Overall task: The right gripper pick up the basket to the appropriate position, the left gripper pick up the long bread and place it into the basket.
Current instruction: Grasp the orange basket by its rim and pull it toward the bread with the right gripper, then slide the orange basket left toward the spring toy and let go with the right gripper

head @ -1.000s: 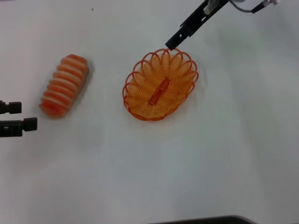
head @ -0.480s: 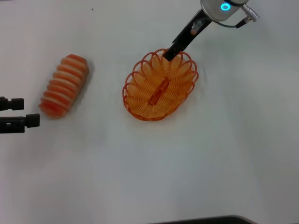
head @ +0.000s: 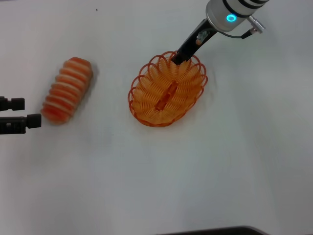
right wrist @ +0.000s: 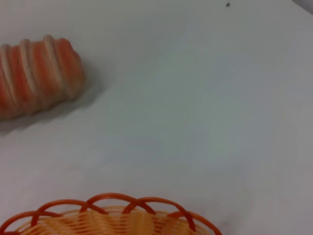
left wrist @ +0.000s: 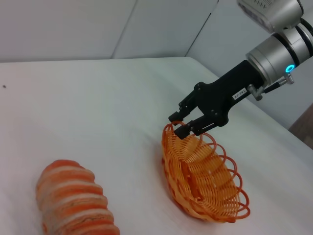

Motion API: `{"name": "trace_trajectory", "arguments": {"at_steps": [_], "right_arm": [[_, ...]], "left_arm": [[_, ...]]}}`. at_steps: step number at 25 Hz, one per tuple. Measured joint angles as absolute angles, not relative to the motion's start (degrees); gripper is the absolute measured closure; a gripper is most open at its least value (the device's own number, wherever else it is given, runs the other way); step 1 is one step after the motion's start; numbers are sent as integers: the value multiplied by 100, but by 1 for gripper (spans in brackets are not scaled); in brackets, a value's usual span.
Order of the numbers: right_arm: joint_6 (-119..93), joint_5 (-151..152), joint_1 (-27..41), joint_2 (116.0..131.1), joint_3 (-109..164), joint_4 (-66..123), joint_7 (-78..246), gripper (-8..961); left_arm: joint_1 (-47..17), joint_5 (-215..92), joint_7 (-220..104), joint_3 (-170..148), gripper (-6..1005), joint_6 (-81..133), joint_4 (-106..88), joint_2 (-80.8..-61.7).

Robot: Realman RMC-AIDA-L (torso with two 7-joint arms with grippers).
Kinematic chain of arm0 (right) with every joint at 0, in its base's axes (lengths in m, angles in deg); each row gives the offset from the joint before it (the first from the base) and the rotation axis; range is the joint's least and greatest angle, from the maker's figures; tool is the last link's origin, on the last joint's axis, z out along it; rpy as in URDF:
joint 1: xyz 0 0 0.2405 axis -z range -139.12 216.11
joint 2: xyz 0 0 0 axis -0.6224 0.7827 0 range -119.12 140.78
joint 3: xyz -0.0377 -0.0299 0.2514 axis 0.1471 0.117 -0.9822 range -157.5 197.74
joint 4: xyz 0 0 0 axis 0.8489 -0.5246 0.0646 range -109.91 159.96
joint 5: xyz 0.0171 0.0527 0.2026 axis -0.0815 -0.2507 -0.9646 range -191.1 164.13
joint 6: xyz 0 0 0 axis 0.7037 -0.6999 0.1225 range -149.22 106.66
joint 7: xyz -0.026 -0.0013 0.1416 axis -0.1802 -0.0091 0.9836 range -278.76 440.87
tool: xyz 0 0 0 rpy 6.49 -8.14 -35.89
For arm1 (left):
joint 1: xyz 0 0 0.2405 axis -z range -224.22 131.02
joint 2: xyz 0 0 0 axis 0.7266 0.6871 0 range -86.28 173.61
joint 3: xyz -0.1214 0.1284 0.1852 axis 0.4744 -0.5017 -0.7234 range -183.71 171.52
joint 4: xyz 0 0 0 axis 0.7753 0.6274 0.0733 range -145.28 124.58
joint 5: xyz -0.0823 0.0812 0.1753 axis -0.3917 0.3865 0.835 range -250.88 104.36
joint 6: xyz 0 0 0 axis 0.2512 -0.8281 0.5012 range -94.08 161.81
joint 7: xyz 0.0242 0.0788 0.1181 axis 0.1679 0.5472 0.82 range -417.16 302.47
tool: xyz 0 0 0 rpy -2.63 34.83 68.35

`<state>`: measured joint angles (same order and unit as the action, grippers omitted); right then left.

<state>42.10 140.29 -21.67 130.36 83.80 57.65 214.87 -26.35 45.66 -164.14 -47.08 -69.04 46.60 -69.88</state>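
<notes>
The orange wire basket (head: 167, 90) sits on the white table near the middle; it also shows in the left wrist view (left wrist: 205, 181) and its rim in the right wrist view (right wrist: 112, 205). My right gripper (head: 178, 58) is at the basket's far rim. In the left wrist view the right gripper (left wrist: 179, 124) is open, with a finger on each side of the rim. The striped long bread (head: 67, 89) lies to the left, also in the left wrist view (left wrist: 73, 203) and the right wrist view (right wrist: 36, 73). My left gripper (head: 19, 113) is open and empty, just left of the bread's near end.
The white table (head: 195, 171) carries only the bread and the basket. A dark edge (head: 215, 231) shows at the bottom of the head view. A small dark speck (head: 96, 9) lies at the far side.
My right arm has come down and forward, bringing its fingertips from just beyond the basket's far rim onto the rim. The left gripper, the basket and the bread have barely moved.
</notes>
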Motion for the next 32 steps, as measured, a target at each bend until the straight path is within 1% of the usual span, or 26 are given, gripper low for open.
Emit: {"name": "trace_trajectory", "arguments": {"at_steps": [4, 9, 12, 13, 15, 18, 21, 25, 27, 29, 32], "right_arm": [[4238, 14038, -2159, 13018, 8372, 5704, 21484, 547], [4243, 14056, -2138, 13002, 8367, 5681, 21458, 680], [4367, 13991, -2064, 12963, 8284, 5745, 21427, 759], [4446, 13942, -2033, 12943, 8227, 5774, 21419, 775], [4620, 13797, -1954, 12855, 7998, 5816, 21385, 808], [4959, 13404, -1797, 12656, 7528, 5832, 21251, 856], [5322, 12887, -1541, 12446, 7101, 5835, 21128, 881], [5744, 12146, -1117, 12271, 6730, 5836, 21015, 899], [5859, 11793, -879, 12226, 6607, 5825, 20973, 900], [5908, 11465, -615, 12212, 6548, 5811, 20948, 901], [5883, 11279, -343, 12262, 6505, 5796, 20929, 898]], "left_arm": [[-2623, 4566, -16431, -4699, 112, -6905, 4660, -6981], [-2615, 4566, -16431, -4696, 115, -6898, 4660, -6972], [-2611, 4566, -16431, -4689, 117, -6896, 4660, -6964], [-2610, 4566, -16431, -4689, 118, -6896, 4660, -6963], [-2610, 4566, -16431, -4687, 119, -6895, 4660, -6961], [-2603, 4566, -16430, -4688, 121, -6876, 4660, -6955], [-2580, 4566, -16430, -4687, 123, -6855, 4660, -6953], [-2556, 4566, -16430, -4687, 126, -6846, 4660, -6945], [-2546, 4566, -16430, -4688, 128, -6845, 4660, -6945], [-2533, 4566, -16430, -4688, 129, -6843, 4660, -6945], [-2498, 4566, -16430, -4688, 131, -6834, 4660, -6945]]}}
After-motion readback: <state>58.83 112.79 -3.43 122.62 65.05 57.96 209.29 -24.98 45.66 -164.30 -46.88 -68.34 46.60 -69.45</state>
